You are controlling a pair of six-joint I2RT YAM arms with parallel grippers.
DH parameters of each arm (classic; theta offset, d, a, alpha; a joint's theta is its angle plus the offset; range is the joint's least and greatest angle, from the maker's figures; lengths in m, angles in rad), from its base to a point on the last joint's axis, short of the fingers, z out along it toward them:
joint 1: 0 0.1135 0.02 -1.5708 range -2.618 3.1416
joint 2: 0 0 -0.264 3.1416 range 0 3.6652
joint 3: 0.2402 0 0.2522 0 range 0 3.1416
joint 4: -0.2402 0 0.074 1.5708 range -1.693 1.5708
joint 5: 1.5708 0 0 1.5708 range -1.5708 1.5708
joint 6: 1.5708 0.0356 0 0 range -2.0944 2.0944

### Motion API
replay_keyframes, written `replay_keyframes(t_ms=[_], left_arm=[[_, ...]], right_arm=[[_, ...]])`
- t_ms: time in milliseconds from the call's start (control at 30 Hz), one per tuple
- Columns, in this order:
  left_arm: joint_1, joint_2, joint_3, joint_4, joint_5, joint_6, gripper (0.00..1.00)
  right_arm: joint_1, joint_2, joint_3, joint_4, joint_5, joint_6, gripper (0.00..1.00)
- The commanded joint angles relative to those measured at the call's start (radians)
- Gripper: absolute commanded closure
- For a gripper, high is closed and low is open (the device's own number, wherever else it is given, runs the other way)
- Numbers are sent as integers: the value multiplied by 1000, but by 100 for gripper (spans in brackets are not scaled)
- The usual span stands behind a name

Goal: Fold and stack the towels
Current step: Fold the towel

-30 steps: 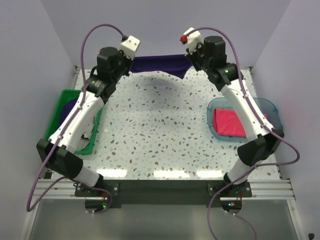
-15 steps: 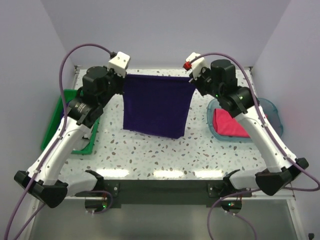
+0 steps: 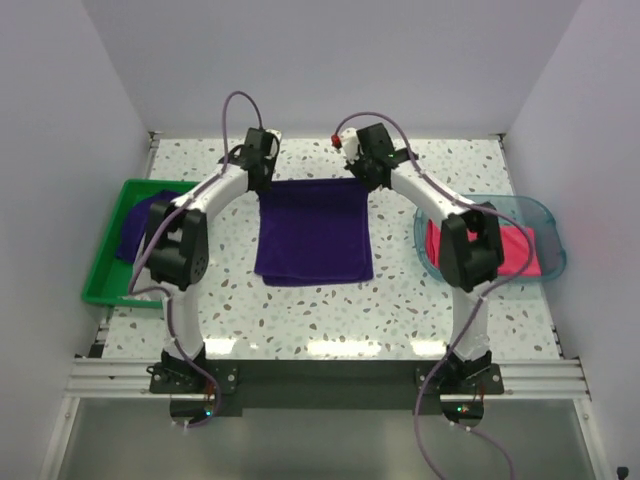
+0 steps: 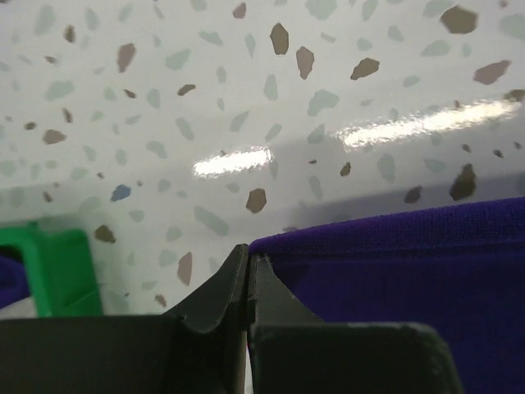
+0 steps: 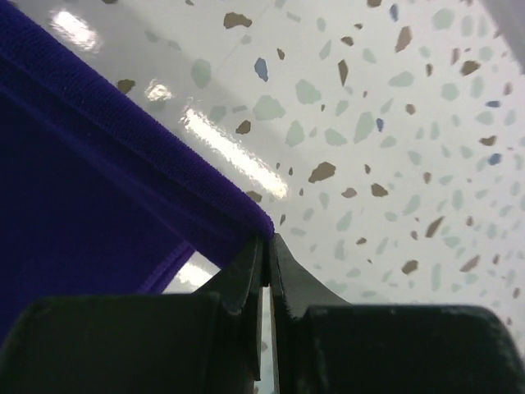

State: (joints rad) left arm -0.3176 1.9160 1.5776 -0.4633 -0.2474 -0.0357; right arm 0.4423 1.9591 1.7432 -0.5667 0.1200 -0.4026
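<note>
Across the middle of the speckled worktop [image 3: 300, 320], a dark purple towel [image 3: 315, 232] is spread out, its far edge held up between the two arms. The left fingers [image 4: 225, 283] are pressing together on the towel's far left corner, as the left wrist view is showing. The right fingers [image 5: 246, 271] are pinching the far right corner in the same way, with the cloth's hem sitting right at their tips. Both pairs are held in the air, a little above the worktop's surface. Off to the left, a green bin [image 3: 105, 296] is holding a second purple towel [image 3: 135, 230], bunched and well apart from the spread one. Off to the right, a hot pink towel [image 3: 520, 252] is lying inside a translucent teal tray [image 3: 548, 218], with the right arm crossing in front and hiding part of it.
</note>
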Motion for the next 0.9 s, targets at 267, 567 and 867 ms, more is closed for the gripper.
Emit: replay_keyframes(t_ms=[267, 567, 867], left_arm=[[41, 308, 300, 115, -56, -27, 85], [69, 365, 329, 221, -69, -150, 24], [74, 189, 279, 72, -18, -306, 0]], right_arm=[[-77, 331, 294, 189, 130, 15, 93], [-77, 451, 424, 278, 271, 110, 39], [-74, 285, 356, 30, 251, 396, 32]])
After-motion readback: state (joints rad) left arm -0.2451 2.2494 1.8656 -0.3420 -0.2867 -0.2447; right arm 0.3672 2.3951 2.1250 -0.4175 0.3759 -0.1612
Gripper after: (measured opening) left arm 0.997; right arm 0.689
